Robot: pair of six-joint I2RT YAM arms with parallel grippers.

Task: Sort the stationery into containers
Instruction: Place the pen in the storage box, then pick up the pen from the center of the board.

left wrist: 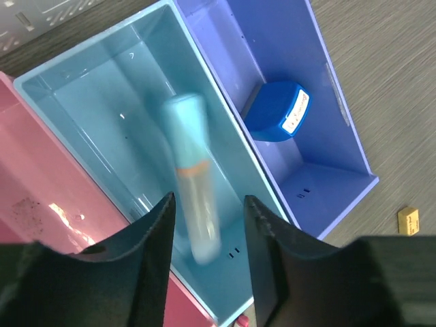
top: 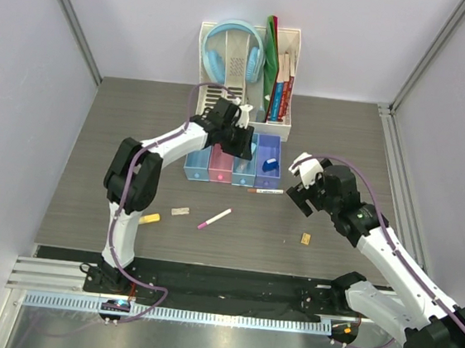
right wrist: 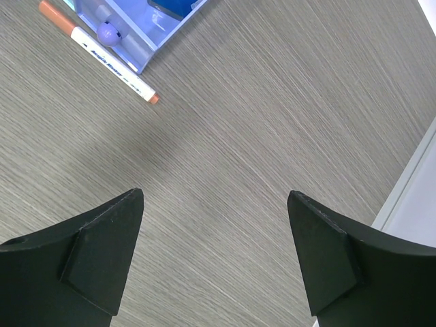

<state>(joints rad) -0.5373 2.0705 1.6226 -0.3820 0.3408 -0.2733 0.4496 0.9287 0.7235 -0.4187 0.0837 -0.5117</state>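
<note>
The joined bins sit in a row at the back: blue (top: 197, 165), pink (top: 219, 166), light blue (top: 243, 172) and purple-blue (top: 268, 171). My left gripper (top: 240, 146) hovers open over the light blue bin (left wrist: 102, 88). A blurred pale teal pen with an orange band (left wrist: 191, 170) lies between the spread fingers without touching them. A blue block (left wrist: 276, 112) lies in the purple-blue bin (left wrist: 320, 177). My right gripper (top: 298, 185) is open and empty above bare table. A white marker (top: 265, 192) lies in front of the bins, also in the right wrist view (right wrist: 112, 65).
On the table lie a pink-tipped pen (top: 214, 219), a yellow highlighter (top: 150, 219), a grey block (top: 180, 212) and a tan block (top: 305, 239). A white organiser (top: 215, 97) with headphones (top: 233, 53) and books (top: 280, 79) stands behind the bins.
</note>
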